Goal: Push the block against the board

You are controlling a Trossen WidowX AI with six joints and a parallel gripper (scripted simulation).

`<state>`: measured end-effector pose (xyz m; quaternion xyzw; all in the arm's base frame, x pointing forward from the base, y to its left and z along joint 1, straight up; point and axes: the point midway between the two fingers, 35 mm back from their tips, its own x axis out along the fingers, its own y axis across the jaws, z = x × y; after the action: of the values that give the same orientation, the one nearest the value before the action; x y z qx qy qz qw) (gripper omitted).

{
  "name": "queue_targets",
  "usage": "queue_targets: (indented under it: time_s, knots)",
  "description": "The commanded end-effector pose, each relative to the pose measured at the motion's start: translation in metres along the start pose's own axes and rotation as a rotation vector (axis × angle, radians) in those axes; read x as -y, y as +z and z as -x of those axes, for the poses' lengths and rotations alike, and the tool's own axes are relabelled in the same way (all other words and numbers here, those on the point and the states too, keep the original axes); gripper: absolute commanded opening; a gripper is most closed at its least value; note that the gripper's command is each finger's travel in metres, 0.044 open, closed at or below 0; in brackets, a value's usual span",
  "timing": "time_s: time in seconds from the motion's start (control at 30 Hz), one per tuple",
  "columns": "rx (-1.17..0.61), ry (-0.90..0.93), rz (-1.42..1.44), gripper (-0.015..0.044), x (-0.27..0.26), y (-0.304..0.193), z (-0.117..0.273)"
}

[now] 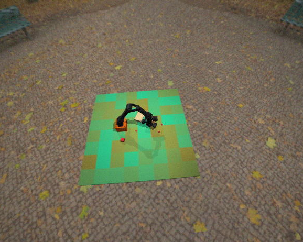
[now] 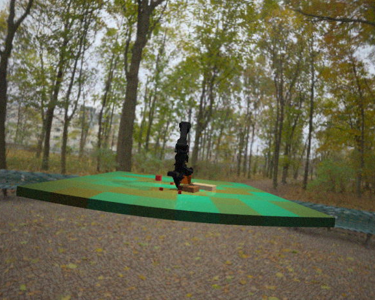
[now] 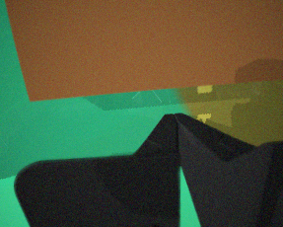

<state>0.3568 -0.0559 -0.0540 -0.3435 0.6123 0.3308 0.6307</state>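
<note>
A pale, squarish wooden piece (image 1: 139,117) (image 2: 205,186) lies flat on the green patchwork surface, partly behind the arm in the top view. A brown wooden piece (image 2: 188,188) (image 3: 148,46) lies flat beside it, nearer the exterior camera; the arm hides it in the top view. Their facing sides look close in the exterior view, but I cannot tell whether they touch or whether any edges are even. My gripper (image 1: 149,125) (image 2: 178,187) (image 3: 173,122) is shut and empty, low beside the brown piece. A strip of surface shows between its tips and the brown edge in the wrist view.
A larger red cube (image 1: 122,140) (image 2: 158,178) lies near the orange arm base (image 1: 121,126) (image 2: 186,179). Small red cubes lie around the gripper, one (image 1: 136,130) (image 2: 171,183) towards the base, another (image 1: 159,131) (image 2: 161,189) and a third (image 1: 162,124) (image 2: 180,192) beyond it.
</note>
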Motion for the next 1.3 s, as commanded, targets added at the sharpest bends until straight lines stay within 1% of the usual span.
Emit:
queue_targets:
  time_s: [0.0,0.53,0.6,0.67,0.7,0.87,1.27]
  knots:
    - [0.001,0.003,0.006,0.0000,-0.001,-0.006,-0.001]
    - [-0.001,0.003,0.006,0.0000,-0.001,-0.032,-0.001]
    - [-0.002,0.001,0.001,0.0000,0.002,-0.028,0.012]
    - [-0.001,0.002,0.005,0.0000,0.002,-0.028,0.042]
    - [-0.001,0.002,0.006,0.0000,0.001,-0.028,0.051]
    - [0.005,-0.018,-0.004,0.0000,0.006,-0.027,0.053]
    - [0.009,-0.013,-0.396,0.0000,0.029,-0.002,0.056]
